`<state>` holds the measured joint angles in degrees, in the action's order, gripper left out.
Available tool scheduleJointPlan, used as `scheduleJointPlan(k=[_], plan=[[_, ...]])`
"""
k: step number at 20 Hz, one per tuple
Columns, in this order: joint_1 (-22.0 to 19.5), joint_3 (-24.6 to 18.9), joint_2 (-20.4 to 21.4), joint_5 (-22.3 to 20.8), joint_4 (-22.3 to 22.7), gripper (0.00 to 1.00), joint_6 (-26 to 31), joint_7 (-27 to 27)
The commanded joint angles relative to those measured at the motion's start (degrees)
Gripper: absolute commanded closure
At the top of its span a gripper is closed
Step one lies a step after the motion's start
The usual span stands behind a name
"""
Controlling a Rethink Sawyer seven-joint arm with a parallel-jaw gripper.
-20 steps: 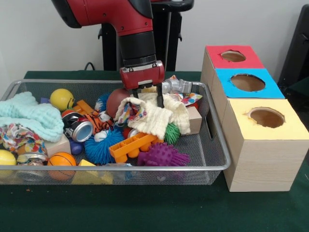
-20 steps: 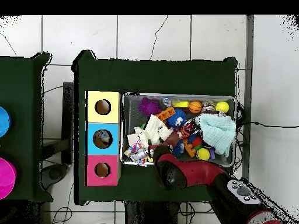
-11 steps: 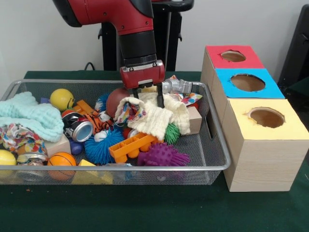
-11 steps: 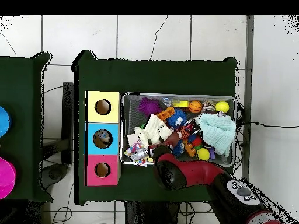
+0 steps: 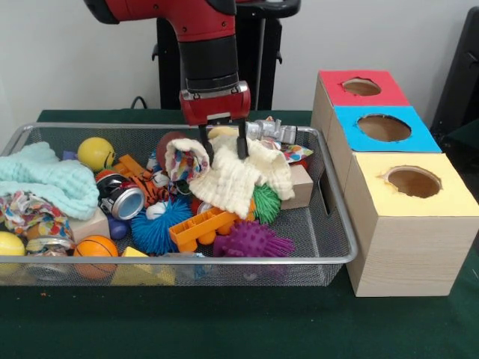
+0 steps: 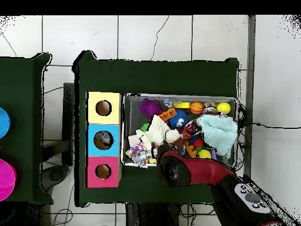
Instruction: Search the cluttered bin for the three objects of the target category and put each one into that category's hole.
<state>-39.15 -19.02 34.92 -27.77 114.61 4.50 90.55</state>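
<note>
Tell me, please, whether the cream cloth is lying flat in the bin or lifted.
Lifted: the gripper pinches the cream cloth at its top edge, and it hangs draped over the toys in the wire bin.

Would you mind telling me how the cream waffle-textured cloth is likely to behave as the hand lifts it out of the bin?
The cream waffle-textured cloth hangs in folds below the hand, so it is probably floppy and light. Its drooping edge lies close to the orange plastic block, so it might drag neighbouring toys.
</note>
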Motion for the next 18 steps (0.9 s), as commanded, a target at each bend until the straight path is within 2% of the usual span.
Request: scheduleJointPlan(k=[1,9,14,18], plan=[[-1.2,-4.3,4.8,4.3,-2.6,0.0,14.6,1.0],[-1.2,-5.4,6.0,4.3,-4.4,0.0,17.0,0.5],[-1.0,-6.3,4.6,3.6,-6.3,0.0,14.9,0.4],[-1.0,-7.7,5.3,3.6,-7.1,0.0,14.9,-0.2]])
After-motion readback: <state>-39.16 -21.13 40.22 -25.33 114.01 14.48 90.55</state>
